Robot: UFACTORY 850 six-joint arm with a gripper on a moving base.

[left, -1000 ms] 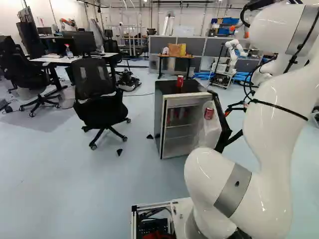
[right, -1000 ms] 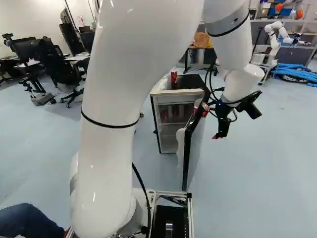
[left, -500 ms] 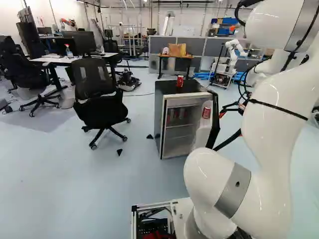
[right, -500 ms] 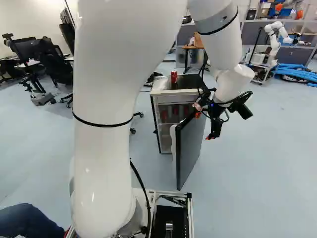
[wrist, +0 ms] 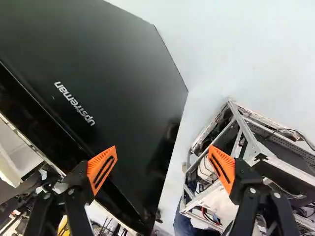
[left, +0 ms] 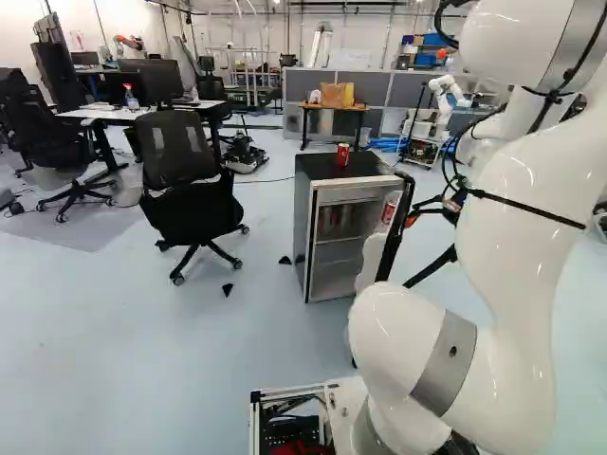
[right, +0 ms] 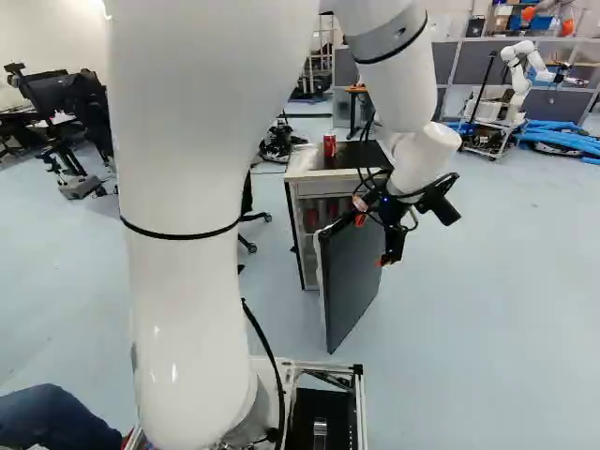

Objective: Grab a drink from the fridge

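Standing open, the gripper (right: pixel 370 241) hangs right by the dark outer face of the fridge door (right: pixel 347 286).

A small, boxy fridge (left: pixel 303 223) with black sides and a pale front frame stood upright, its flat black door (right: pixel 354 272) with a white inner side swung open. One red cylindrical can (left: pixel 342 154) stood upright on top of the fridge. Another red can (left: pixel 389 210) showed at the fridge door's inner side, partly hidden. Reddish cans (left: pixel 328 222), too small to tell apart, stood inside the fridge.
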